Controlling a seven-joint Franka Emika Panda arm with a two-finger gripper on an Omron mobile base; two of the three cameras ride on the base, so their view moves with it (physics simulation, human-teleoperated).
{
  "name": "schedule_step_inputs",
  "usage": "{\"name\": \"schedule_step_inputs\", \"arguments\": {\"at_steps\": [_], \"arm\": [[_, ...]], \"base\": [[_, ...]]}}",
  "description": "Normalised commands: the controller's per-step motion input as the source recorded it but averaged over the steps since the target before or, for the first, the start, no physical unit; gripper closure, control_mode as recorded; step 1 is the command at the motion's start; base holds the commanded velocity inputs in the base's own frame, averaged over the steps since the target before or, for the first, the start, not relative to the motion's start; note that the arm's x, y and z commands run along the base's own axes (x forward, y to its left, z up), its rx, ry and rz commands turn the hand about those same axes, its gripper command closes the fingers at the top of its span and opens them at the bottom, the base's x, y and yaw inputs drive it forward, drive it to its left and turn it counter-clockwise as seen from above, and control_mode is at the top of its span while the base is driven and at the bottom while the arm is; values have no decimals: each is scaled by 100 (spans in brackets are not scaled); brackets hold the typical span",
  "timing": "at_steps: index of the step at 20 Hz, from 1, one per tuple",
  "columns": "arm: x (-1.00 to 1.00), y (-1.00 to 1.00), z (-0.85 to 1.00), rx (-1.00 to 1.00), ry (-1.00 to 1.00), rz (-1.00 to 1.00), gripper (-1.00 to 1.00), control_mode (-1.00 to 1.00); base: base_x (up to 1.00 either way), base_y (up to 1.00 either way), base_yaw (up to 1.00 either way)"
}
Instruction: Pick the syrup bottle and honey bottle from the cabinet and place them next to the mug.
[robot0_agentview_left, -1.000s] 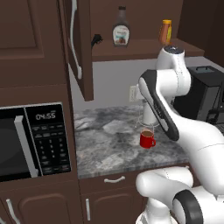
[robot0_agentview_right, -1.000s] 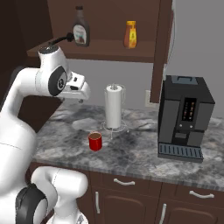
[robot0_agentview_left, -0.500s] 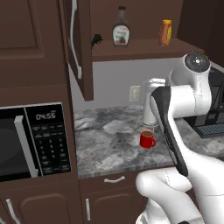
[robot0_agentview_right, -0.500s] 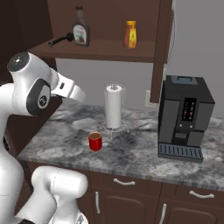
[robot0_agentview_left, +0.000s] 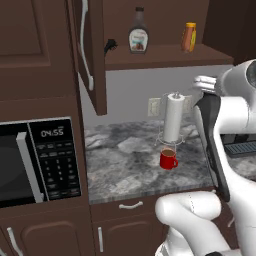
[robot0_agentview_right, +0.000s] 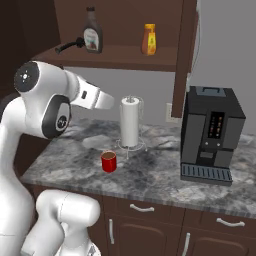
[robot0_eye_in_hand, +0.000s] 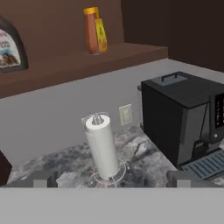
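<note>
Two bottles to move: we count neither one shifted yet.
Gripper (robot0_eye_in_hand: 112, 178): we see its finger tips spread wide at the foot of the hand view, with nothing between them; it looks out over the worktop toward the shelf.
Paper towel roll (robot0_eye_in_hand: 101, 151): upright on its wire stand, straight ahead of the gripper.
Coffee machine (robot0_agentview_right: 211, 135): on the worktop (robot0_agentview_right: 160, 177), well to the right of the roll.
Mug (robot0_agentview_left: 168, 158): red, just in front of the roll's stand; we see brown liquid in it.
Honey bottle (robot0_agentview_right: 149, 39): upright on the cabinet shelf (robot0_agentview_right: 115, 54), toward its right end.
Syrup bottle (robot0_agentview_right: 92, 30): upright on the same shelf, left of the honey, well apart from it.
Cabinet door (robot0_agentview_left: 90, 52): swung open.
Left to do, as we judge it: both picks and both placings beside the mug.
</note>
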Motion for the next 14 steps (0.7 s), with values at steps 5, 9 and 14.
{"name": "schedule_step_inputs", "arguments": {"at_steps": [5, 9, 14], "arm": [[10, -16, 76, 0, -6, 0, -100, -100], [42, 0, 78, -4, 0, 0, -100, -100], [89, -5, 27, -2, 1, 3, -100, -100]], "base": [[0, 0, 0], [0, 0, 0], [0, 0, 0]]}}
